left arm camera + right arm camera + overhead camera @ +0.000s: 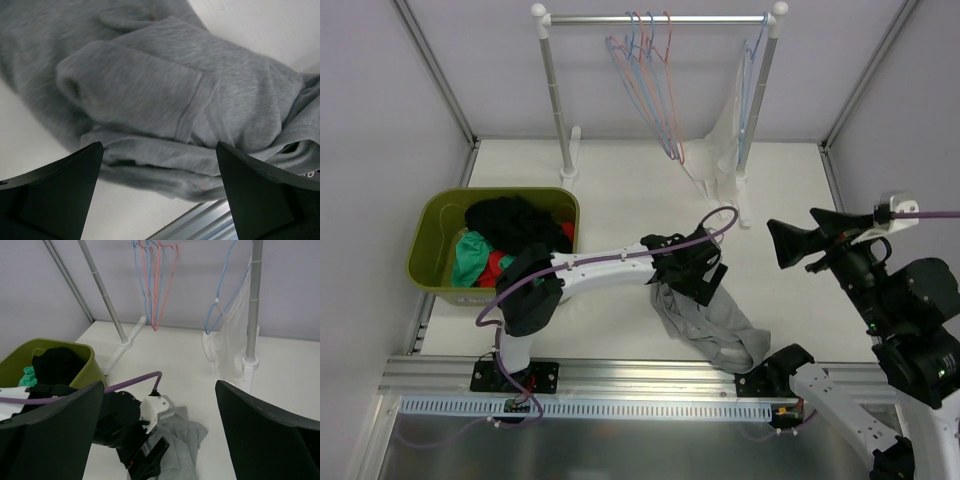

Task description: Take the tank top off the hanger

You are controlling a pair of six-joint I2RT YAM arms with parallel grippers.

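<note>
A grey tank top lies crumpled on the white table, off any hanger; its folds fill the left wrist view. My left gripper hovers just above its upper end, open, nothing between the fingers. My right gripper is raised to the right of the garment, pointing left, open and empty; below it I see the grey cloth and the left wrist. At the rack's right end a blue hanger carries a white garment that reaches down to the table.
A white clothes rack stands at the back with several empty red and blue hangers. An olive basket holding black, green and red clothes sits at the left. An aluminium rail runs along the table's near edge.
</note>
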